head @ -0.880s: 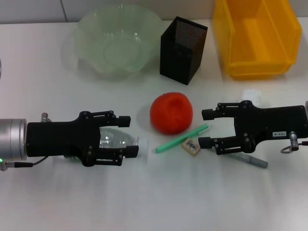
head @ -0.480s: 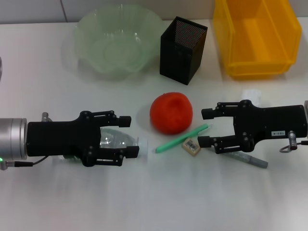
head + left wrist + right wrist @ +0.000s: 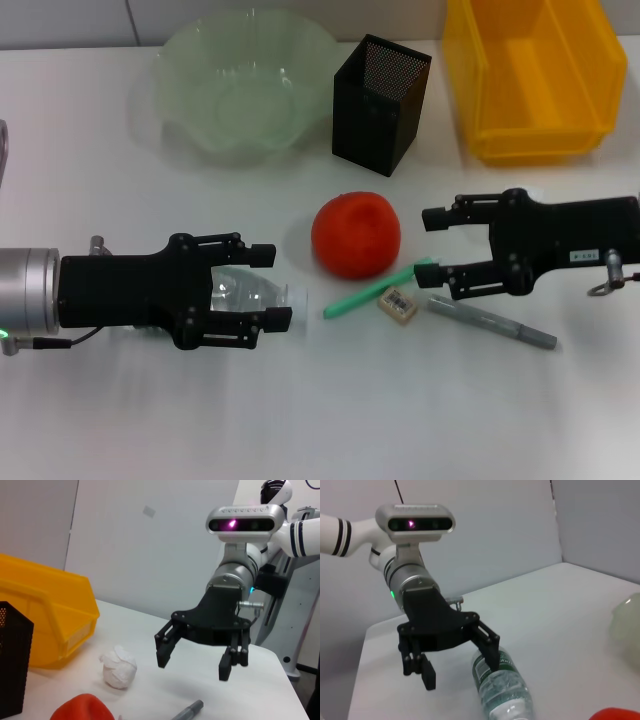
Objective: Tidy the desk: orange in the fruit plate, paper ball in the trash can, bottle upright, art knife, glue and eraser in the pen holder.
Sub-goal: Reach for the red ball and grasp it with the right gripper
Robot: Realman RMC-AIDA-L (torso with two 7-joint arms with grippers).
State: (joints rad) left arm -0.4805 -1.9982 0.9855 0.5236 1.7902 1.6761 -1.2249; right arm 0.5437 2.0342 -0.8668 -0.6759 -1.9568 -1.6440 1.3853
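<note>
A clear plastic bottle (image 3: 243, 292) lies on its side on the white desk. My left gripper (image 3: 270, 285) is open with its fingers above the bottle; both also show in the right wrist view, gripper (image 3: 460, 672) and bottle (image 3: 505, 687). My right gripper (image 3: 430, 245) is open and empty, just right of the orange (image 3: 356, 234). A green glue stick (image 3: 378, 288), an eraser (image 3: 396, 303) and a grey art knife (image 3: 490, 322) lie in front of it. The paper ball (image 3: 119, 667) sits beside the right gripper (image 3: 195, 664) in the left wrist view.
A pale green fruit plate (image 3: 180, 60) stands at the back left. A black mesh pen holder (image 3: 380, 90) is at the back middle. A yellow bin (image 3: 535, 140) is at the back right.
My right gripper has moved back and slightly right, uncovering the whole grey art knife. The left gripper has barely shifted at the bottle.
</note>
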